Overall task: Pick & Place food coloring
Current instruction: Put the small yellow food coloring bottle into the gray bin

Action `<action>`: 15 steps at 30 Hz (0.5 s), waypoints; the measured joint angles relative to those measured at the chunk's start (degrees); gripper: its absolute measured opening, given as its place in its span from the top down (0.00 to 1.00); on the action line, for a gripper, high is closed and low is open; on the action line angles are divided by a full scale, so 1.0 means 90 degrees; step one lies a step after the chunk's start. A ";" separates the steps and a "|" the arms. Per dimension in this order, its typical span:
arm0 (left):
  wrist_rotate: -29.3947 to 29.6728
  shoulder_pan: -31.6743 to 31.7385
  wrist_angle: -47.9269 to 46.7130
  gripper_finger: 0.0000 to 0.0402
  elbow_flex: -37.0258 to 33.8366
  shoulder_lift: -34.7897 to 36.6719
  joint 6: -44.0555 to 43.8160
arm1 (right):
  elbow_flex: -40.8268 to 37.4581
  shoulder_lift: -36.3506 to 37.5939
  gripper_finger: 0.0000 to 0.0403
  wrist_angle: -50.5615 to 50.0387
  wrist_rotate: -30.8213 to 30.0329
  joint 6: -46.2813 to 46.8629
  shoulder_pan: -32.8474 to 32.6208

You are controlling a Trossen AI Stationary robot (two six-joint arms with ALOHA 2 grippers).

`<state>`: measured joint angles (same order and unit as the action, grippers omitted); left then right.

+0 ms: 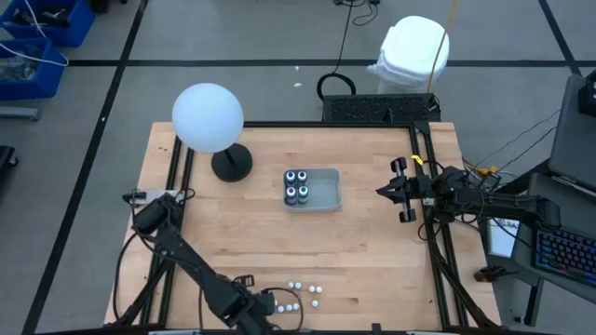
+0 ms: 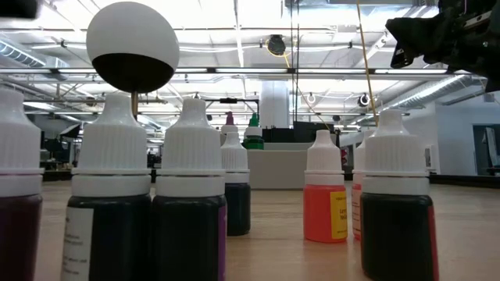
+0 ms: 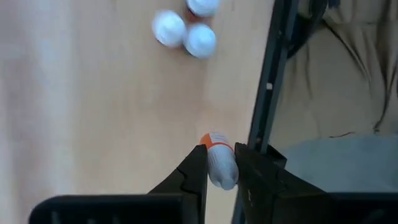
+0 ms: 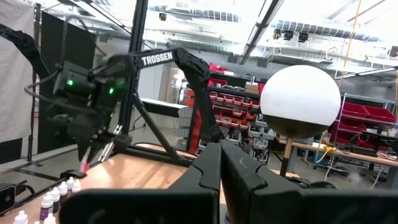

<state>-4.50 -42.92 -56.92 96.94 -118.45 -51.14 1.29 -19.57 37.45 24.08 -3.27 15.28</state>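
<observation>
Robotics lab, red parts bins (image 4: 367, 115), shelving

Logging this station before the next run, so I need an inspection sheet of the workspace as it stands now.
Surface: wooden table, bare in the middle.
Job's things: grey tray holds four dark jars; white-capped bottles stand near the front edge.
Clutter: white globe lamp at the rear left.
Grippers: left gripper shut on an orange bottle, lifted off the table; right gripper shut, empty, at the right edge.
Cables: loops on the floor behind the table.
Surroundings: white bin, blue crates, keyboard.
</observation>
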 joint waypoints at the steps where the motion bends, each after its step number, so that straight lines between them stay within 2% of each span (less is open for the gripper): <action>1: 0.0016 0.0072 -0.0235 0.83 0.0176 0.0000 0.0127 | 0.0001 0.0001 1.00 0.0001 0.0001 0.0000 0.0001; 8: 0.0725 0.0690 -0.1857 0.84 0.1714 0.0000 0.1139 | 0.0001 0.0000 1.00 0.0001 0.0002 0.0000 -0.0002; 15: 0.1007 0.1781 -0.2580 0.84 0.2943 0.0000 0.2048 | 0.0001 0.0000 1.00 0.0000 0.0000 -0.0057 0.0000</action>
<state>4.56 -26.89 -80.14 123.43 -118.45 -32.71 1.30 -19.57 37.46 24.08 -3.78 15.28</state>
